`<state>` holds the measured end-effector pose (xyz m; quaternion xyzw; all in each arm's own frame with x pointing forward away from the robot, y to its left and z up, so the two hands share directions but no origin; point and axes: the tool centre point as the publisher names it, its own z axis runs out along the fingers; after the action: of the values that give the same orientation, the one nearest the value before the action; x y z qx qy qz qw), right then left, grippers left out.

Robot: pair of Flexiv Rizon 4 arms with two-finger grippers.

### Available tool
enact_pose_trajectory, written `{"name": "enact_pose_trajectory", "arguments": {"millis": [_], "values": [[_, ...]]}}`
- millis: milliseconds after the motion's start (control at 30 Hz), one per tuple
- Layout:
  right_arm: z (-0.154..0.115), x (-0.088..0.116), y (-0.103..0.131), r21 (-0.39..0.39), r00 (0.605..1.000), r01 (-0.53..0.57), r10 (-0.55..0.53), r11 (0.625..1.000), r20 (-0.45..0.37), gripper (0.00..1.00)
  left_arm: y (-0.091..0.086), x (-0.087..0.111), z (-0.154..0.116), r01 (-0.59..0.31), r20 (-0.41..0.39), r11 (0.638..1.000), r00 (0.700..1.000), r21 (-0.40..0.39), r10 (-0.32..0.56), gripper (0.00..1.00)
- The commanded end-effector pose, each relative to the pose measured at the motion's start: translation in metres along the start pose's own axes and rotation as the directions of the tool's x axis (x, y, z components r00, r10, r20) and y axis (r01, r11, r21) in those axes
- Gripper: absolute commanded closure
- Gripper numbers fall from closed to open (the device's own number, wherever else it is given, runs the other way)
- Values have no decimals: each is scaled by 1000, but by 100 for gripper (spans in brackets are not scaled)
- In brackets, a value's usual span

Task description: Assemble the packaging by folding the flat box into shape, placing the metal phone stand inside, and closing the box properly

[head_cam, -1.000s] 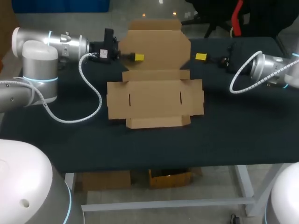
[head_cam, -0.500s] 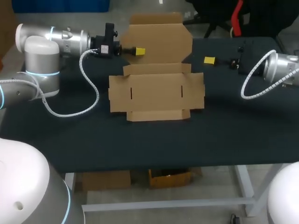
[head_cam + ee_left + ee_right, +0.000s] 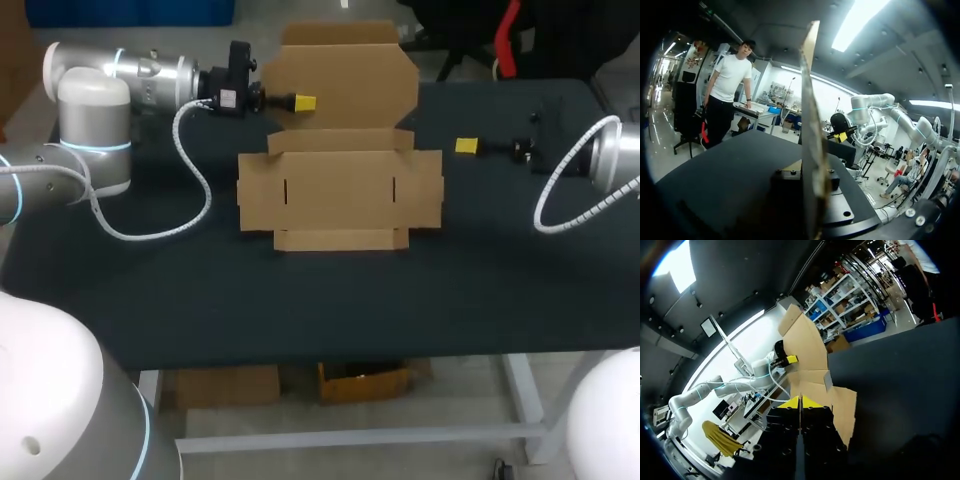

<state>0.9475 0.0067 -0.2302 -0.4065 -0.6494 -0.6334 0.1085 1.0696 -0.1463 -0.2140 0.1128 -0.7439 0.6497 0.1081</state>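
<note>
Flat box (image 3: pixel 340 190) lies unfolded mid-table (image 3: pixel 300 300), its rear flap tilted up and pinched edge-on between the fingers of the left gripper (image 3: pixel 303 102); right gripper (image 3: pixel 466 146) hangs apart at its right, tips clenched together, empty.

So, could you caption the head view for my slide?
Left gripper holds the flat box's raised flap; right gripper hovers shut beside it.

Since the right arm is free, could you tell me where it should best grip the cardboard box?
Probably the right edge of the raised lid panel, from the right: it stands clear of the table, opposite the left gripper, while the base panel lies flat, hard to pinch.
</note>
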Motion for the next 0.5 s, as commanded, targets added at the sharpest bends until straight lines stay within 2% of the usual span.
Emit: {"name": "enact_pose_trajectory", "arguments": {"millis": [33, 500], "values": [[-9, 10, -10, -7, 987, 2, -1, 1000, 163, 100, -2, -1, 0, -11, -6, 1000, 1000, 4, 11, 100], [-22, 13, -37, -6, 980, -7, 8, 1000, 199, 100, -2, 11, 3, -65, 17, 998, 998, 13, 65, 100]]}}
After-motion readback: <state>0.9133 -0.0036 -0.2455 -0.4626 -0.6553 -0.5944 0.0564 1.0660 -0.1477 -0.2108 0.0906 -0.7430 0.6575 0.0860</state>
